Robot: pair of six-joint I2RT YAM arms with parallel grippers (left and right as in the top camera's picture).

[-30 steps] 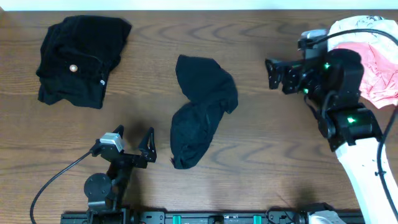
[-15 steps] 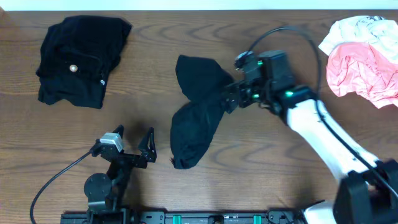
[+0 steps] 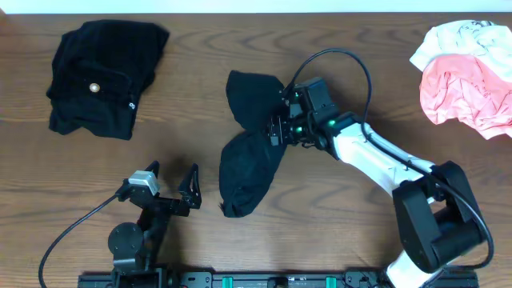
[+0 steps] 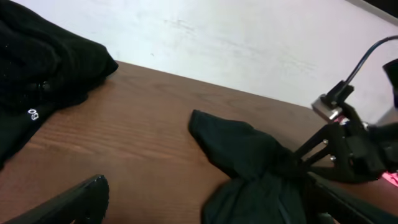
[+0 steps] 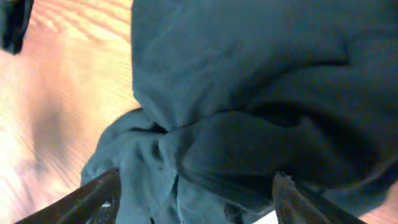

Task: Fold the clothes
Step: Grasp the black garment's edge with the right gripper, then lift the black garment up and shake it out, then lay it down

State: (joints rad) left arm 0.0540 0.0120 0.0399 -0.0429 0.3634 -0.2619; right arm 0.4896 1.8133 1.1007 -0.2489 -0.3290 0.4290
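Plainly the right gripper is the nearer — jaws apart, astride the right edge of the black shirt, which lies mid-table, long axis running far to near-left; the left gripper, spread wide, sits near-left, just clear of it.

Right arm first: glossy white links, chunky black joints, green lights glowing on the black wrist housing, and a thin black cable looping on the far side from the rail. Left arm, by the rail: all black, with a silver-grey wrist block. The left gripper has 2 tapered black fingers, and a black lead curls toward the rail.
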